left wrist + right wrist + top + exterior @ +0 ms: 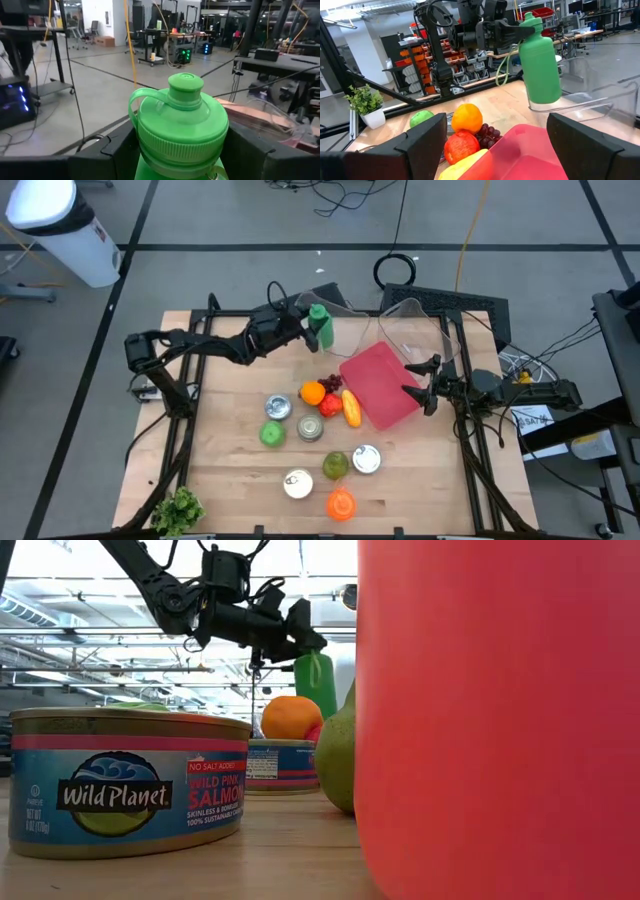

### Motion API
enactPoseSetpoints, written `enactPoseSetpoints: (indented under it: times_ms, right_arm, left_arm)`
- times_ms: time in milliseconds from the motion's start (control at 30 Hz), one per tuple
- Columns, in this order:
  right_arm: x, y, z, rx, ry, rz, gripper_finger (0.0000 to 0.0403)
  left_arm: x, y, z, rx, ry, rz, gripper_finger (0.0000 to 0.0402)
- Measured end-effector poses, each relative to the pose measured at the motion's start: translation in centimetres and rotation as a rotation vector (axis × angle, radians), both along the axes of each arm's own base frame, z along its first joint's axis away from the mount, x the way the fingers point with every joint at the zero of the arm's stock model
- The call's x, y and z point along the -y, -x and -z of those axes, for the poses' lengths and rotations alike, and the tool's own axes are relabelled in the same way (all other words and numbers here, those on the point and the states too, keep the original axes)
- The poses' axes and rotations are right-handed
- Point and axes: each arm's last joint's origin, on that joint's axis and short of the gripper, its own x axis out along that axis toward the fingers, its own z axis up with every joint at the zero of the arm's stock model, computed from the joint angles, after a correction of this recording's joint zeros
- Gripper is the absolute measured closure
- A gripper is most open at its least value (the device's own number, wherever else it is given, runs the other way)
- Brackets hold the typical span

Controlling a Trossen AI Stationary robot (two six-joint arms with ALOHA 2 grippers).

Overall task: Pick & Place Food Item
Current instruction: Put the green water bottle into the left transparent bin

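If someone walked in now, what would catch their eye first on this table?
Probably the green bottle, gripped near its cap by the left gripper above the table's far edge. Next, the red tray beside the open right gripper, and the fruit cluster around the orange mid-table.

table (pixel 230 480): pale wood, matt, grained | bottle (pixel 541 62): green plastic, smooth, satin | tins (pixel 125 780): metal, glossy paper labels | bins (pixel 420 320): clear glossy plastic | tray (pixel 380 385): red plastic, matt
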Motion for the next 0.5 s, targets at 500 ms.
enactPoseSetpoints:
  times_ms: [500]
  right_arm:
    - [0.0,0.0,0.0,0.0,0.0,0.0,0.0078]
  left_arm:
    - [0.63,-0.25,-0.5,0.091,0.048,0.021,0.0167]
